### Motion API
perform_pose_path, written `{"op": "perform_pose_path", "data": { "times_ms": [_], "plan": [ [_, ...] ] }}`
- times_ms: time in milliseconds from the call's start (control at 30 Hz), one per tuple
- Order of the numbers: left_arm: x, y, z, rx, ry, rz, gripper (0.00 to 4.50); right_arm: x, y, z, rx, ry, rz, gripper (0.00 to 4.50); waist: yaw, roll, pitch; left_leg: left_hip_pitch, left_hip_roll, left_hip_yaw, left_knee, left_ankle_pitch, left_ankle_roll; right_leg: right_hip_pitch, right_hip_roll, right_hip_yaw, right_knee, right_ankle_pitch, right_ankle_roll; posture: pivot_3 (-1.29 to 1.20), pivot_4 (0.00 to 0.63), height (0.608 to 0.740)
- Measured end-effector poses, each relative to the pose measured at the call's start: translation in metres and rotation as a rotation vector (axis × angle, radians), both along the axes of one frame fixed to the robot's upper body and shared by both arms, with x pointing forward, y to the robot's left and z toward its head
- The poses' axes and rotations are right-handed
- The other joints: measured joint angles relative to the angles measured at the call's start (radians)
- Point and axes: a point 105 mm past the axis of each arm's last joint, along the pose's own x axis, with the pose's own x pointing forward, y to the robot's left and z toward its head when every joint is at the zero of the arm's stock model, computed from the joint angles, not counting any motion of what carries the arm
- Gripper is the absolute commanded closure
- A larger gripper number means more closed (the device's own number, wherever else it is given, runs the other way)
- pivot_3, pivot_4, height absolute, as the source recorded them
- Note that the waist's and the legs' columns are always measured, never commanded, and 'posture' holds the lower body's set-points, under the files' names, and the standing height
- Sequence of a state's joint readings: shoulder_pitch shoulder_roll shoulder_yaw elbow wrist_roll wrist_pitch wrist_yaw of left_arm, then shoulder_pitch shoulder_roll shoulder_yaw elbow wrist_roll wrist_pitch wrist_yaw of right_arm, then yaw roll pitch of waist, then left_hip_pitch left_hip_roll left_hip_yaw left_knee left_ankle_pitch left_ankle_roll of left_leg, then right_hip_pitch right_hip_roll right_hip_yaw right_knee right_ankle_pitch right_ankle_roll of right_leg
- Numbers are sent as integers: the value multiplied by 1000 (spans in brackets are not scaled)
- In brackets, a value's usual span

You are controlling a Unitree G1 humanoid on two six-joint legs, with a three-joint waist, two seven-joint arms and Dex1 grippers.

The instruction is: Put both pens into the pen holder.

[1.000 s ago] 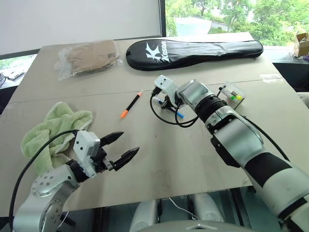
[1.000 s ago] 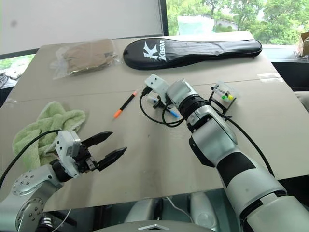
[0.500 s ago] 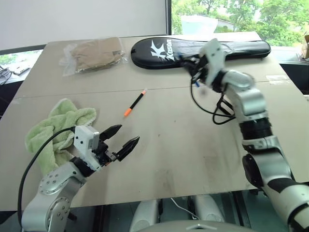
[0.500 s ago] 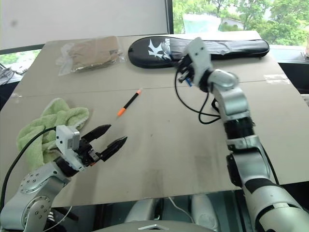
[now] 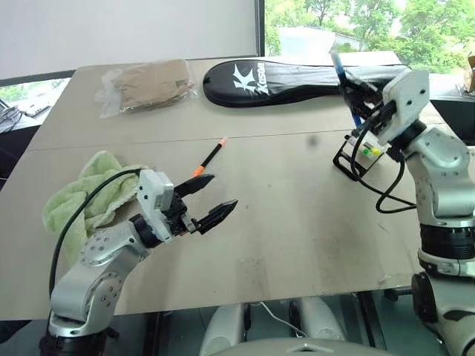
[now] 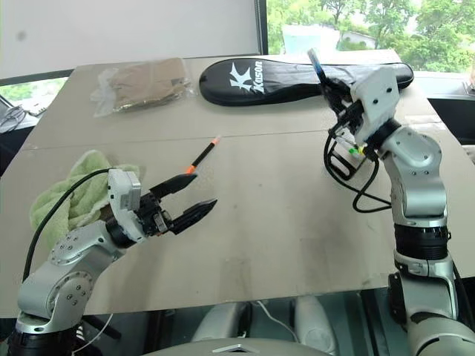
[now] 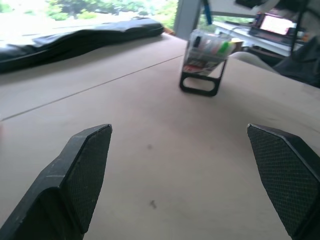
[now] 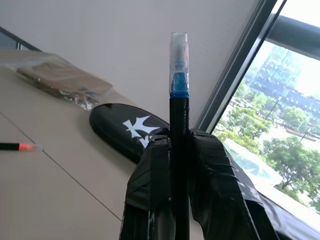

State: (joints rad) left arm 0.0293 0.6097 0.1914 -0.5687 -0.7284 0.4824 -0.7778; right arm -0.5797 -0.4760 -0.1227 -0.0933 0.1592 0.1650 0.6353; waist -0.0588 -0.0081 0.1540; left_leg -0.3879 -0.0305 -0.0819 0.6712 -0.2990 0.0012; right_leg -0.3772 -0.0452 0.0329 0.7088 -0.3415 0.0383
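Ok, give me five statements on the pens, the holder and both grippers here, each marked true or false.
1. The right gripper is shut on the blue pen. True.
2. The orange pen is already in the holder. False: it lies on the table, far from the holder.
3. The left gripper is open and holds nothing. True.
4. The blue pen points down into the holder. False: it sticks up out of the right gripper, above the holder.
5. The towel covers the orange pen. False: the towel lies apart from it, beside the left arm.
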Motion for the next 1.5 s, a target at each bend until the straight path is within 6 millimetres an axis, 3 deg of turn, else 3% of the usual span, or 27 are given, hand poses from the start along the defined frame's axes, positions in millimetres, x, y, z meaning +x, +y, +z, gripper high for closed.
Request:
{"op": "perform_pose_path", "data": {
  "times_ms": [167,467,867,1133,1400,1467,1500],
  "plan": [
    [-5,-9,10,26,-21,-80,0,8,-14,-12,-85,-85,-70,4483,-4,0,0,2,0,3,-1,0,0,0,1,3,0,0,0,0,150,740],
    [-5,-6,7,26,-8,-69,0,13,-17,-26,-113,-110,-64,4483,-6,0,0,2,1,3,-1,0,0,0,1,3,0,0,0,0,150,740],
    [-1,0,7,23,-4,-38,0,-4,-3,-3,-1,-205,-27,4483,-1,0,0,2,1,2,-1,0,0,0,1,2,0,0,0,0,150,740],
    [2,2,7,23,-5,-29,0,-10,-4,-25,13,-138,-36,4483,9,0,0,2,1,2,-1,0,0,0,1,3,0,0,0,0,150,740],
    [4,1,13,41,-28,-34,0,1,-15,-44,-5,-119,-86,4483,13,0,0,3,1,3,-1,0,0,0,1,3,0,0,0,0,150,740],
    [5,2,12,42,-27,-32,0,1,-16,-44,-6,-128,-83,3460,14,0,0,3,1,3,-1,0,0,1,1,3,0,0,0,0,150,740],
    [6,2,12,42,-27,-30,0,1,-17,-45,-7,-128,-82,3226,15,0,0,3,1,3,-1,0,0,1,1,3,0,0,0,0,150,740]
  ]
}}
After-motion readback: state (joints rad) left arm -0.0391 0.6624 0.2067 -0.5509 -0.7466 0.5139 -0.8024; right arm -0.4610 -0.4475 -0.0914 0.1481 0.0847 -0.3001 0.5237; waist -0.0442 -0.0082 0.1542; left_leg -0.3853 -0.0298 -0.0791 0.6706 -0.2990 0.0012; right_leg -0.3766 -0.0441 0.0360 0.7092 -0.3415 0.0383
